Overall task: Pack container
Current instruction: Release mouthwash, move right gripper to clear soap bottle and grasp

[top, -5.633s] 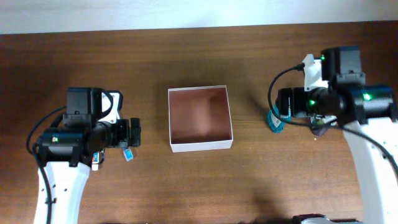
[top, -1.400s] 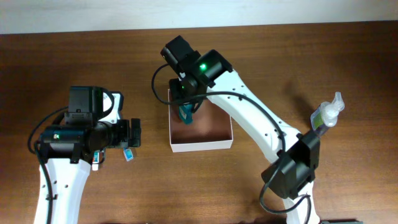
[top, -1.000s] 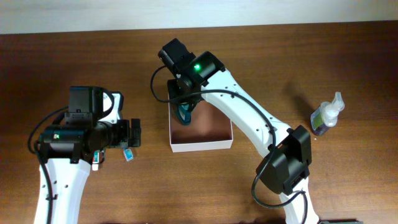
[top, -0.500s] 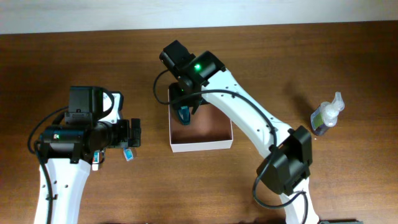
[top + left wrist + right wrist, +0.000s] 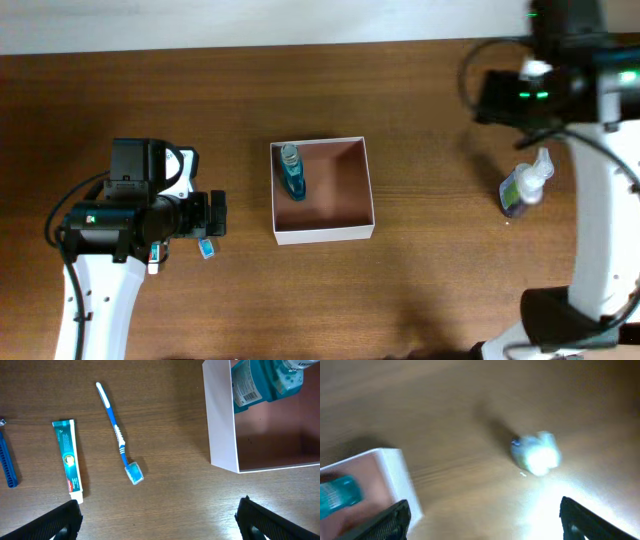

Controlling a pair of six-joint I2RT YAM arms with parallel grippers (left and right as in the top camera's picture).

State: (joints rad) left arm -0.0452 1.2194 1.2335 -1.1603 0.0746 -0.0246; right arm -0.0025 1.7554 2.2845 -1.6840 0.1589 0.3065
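The container [image 5: 322, 236], a shallow white-walled box with a reddish-brown inside, sits mid-table. A teal bottle [image 5: 292, 172] stands in its left side. Both also show in the left wrist view, as the container's wall [image 5: 222, 420] and the bottle [image 5: 260, 382]. My left gripper [image 5: 160, 520] is open and empty, left of the container. My right gripper [image 5: 482, 520] is open and empty, high at the far right of the table. Its view is blurred and shows the container's corner [image 5: 390, 475] and the bottle [image 5: 335, 492].
A pale spray bottle [image 5: 525, 185] stands at the right and shows blurred in the right wrist view [image 5: 535, 452]. Left of the container lie a blue toothbrush [image 5: 120, 435], a teal toothpaste tube [image 5: 68, 460] and a blue item [image 5: 7, 462] at the frame edge.
My right gripper let go of the teal bottle inside the container and swung away to the far right. The bottle now stands in the box. The left arm has not moved.
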